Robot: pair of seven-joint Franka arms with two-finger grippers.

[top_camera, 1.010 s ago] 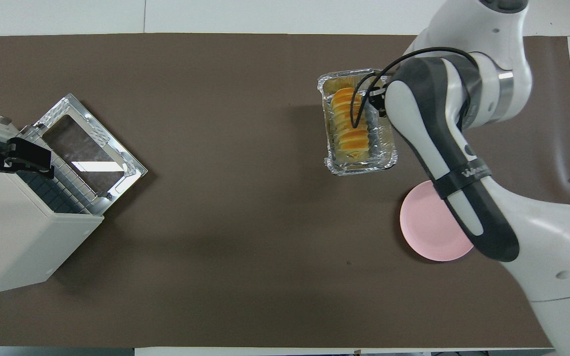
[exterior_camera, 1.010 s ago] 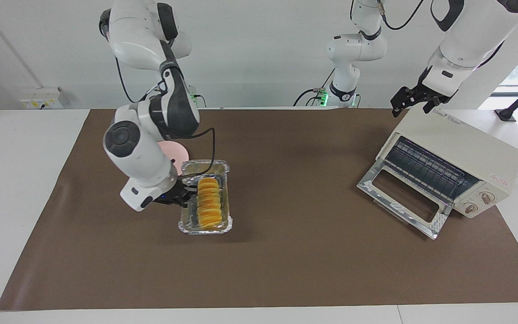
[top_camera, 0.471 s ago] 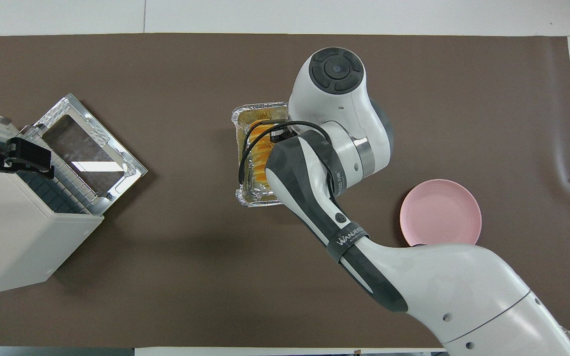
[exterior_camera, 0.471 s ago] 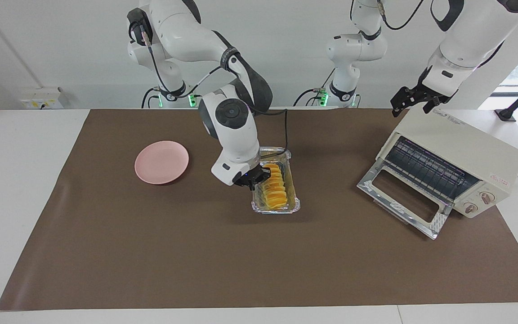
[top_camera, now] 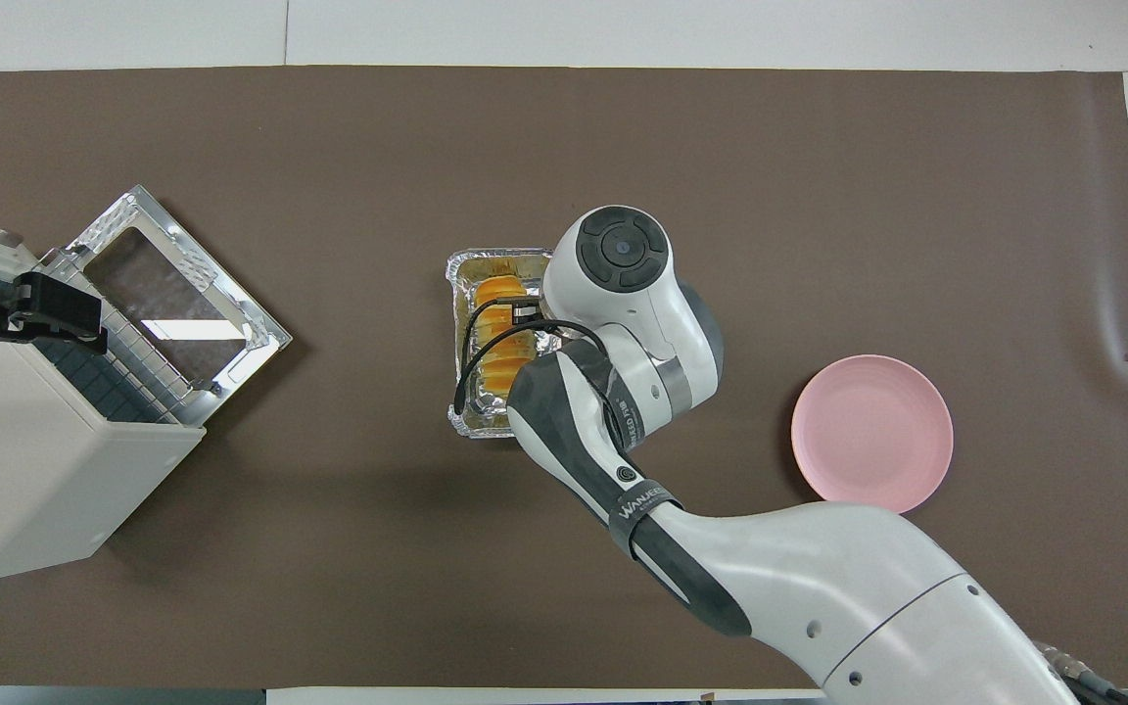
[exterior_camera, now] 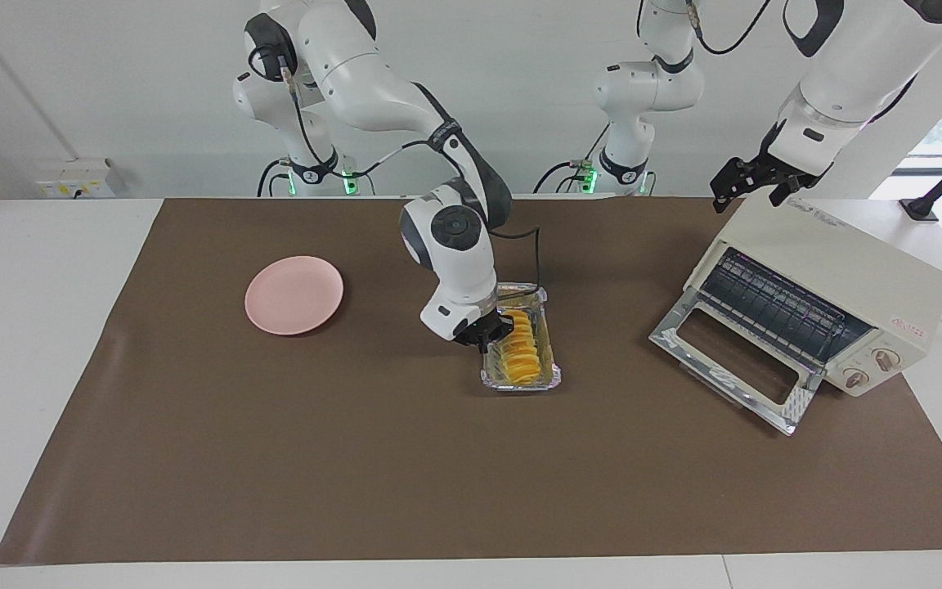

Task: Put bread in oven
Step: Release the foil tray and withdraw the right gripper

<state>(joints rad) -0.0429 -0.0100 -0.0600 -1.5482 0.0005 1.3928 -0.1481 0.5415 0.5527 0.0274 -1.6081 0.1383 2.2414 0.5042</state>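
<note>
The bread (exterior_camera: 520,352) (top_camera: 497,333), a ridged golden-yellow loaf, lies in a silver foil tray (exterior_camera: 520,384) (top_camera: 471,426) at the middle of the brown mat. My right gripper (exterior_camera: 494,331) is shut on the tray's long rim on the side toward the right arm's end. In the overhead view the wrist hides its fingers. I cannot tell whether the tray rests on the mat or hangs just above it. The cream oven (exterior_camera: 839,270) (top_camera: 25,470) stands at the left arm's end, its glass door (exterior_camera: 733,368) (top_camera: 182,294) dropped open toward the tray. My left gripper (exterior_camera: 753,184) (top_camera: 55,315) waits open over the oven's top.
A pink round plate (exterior_camera: 293,294) (top_camera: 871,434) lies on the mat toward the right arm's end. The brown mat (exterior_camera: 471,491) covers most of the white table. The right arm's forearm (top_camera: 672,548) stretches over the mat nearer to the robots than the tray.
The right gripper has carried the foil tray with the bread from beside the pink plate to the middle of the mat, toward the oven. The left arm has not moved.
</note>
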